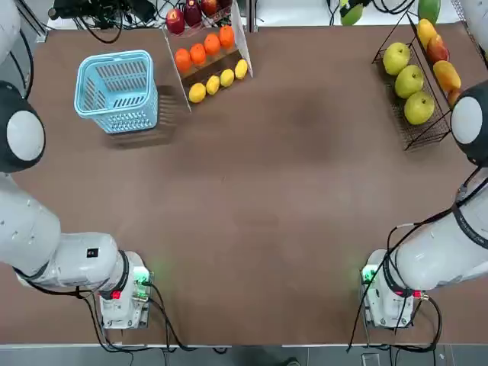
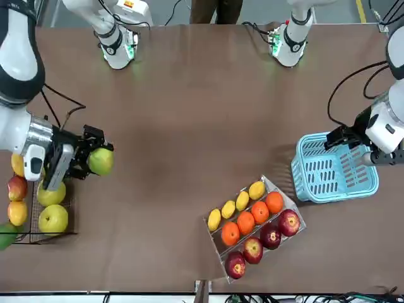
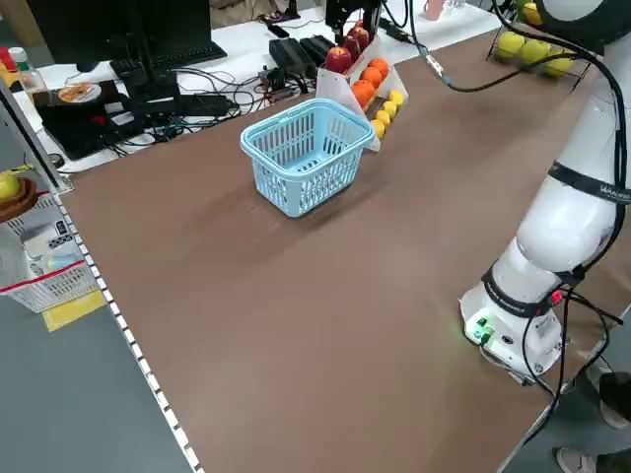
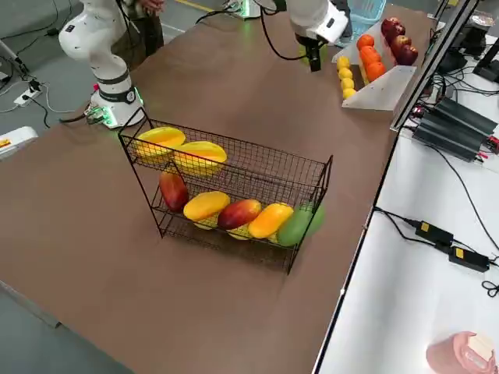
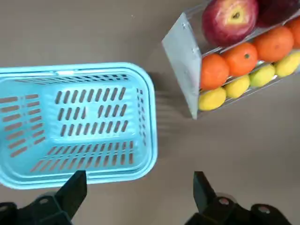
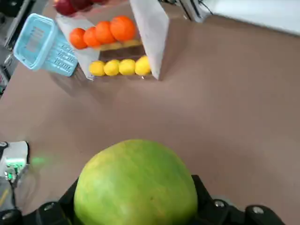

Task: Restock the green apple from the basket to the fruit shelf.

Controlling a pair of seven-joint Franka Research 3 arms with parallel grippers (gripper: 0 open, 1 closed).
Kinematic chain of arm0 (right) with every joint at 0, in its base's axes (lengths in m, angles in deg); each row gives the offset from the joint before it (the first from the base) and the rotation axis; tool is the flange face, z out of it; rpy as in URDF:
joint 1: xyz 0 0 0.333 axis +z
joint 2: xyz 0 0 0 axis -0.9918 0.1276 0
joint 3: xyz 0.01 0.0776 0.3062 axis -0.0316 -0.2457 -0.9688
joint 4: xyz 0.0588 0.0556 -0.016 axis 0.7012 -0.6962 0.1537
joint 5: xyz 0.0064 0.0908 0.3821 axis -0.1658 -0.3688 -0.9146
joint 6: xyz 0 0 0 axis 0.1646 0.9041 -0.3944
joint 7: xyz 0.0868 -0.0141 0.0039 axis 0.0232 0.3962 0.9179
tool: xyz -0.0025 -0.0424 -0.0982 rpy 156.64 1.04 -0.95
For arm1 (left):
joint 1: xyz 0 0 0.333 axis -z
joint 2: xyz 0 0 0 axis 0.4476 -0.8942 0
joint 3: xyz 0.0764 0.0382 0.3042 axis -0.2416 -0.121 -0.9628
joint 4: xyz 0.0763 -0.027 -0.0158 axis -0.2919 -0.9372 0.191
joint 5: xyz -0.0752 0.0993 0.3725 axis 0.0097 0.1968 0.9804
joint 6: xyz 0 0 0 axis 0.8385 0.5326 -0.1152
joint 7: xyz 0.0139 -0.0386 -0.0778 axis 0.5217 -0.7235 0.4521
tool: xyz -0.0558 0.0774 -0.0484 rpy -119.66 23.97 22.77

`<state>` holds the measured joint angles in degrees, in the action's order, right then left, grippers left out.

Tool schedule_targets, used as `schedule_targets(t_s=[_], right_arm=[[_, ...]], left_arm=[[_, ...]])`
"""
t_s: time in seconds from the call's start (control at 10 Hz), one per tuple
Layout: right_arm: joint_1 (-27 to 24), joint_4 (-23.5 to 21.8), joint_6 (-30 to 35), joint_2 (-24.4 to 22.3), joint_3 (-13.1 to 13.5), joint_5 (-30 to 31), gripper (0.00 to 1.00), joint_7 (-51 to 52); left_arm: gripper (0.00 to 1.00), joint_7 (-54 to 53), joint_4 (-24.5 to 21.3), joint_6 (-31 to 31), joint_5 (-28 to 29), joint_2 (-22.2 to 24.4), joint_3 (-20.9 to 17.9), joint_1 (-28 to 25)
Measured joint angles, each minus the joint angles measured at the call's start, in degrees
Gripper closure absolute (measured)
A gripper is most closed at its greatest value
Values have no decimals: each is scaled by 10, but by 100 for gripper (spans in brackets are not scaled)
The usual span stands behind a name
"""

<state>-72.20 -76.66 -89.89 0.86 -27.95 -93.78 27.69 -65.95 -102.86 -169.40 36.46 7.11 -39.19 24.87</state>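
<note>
My right gripper [image 2: 93, 158] is shut on the green apple [image 2: 102, 161], which fills the right wrist view [image 6: 136, 183] between the two fingers. It hangs above the table just beside the black wire fruit shelf [image 2: 50, 235], on the table-centre side. Three more green apples [image 1: 409, 80] lie on the shelf's [image 1: 427, 136] lower tray. The light blue basket [image 1: 114, 59] stands at the far left with nothing in it [image 5: 145, 84]. My left gripper [image 5: 138, 187] hovers open over the basket's near rim [image 2: 303, 144].
A white-panelled stand [image 1: 242, 34] holds oranges, lemons and red apples between basket and shelf. Mangoes [image 4: 234, 212] lie higher on the shelf. Arm bases [image 1: 126, 293] [image 1: 389, 293] sit at the near edge. Cables run behind the table.
</note>
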Motion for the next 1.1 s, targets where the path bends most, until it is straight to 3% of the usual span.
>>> schedule_targets(t_s=[0.2,0.6,0.9,1.1], right_arm=[[-5,40,64,-1,38,75,8,-74],[-62,170,170,-6,44,218,8,-65],[-104,214,173,-5,40,330,8,40],[-110,217,130,3,38,395,8,84]], left_arm=[[0,-2,14,10,15,5,-9,12],[0,-15,19,44,7,18,-57,15],[0,-14,19,46,7,20,-54,21],[0,-14,32,45,14,20,-55,19]])
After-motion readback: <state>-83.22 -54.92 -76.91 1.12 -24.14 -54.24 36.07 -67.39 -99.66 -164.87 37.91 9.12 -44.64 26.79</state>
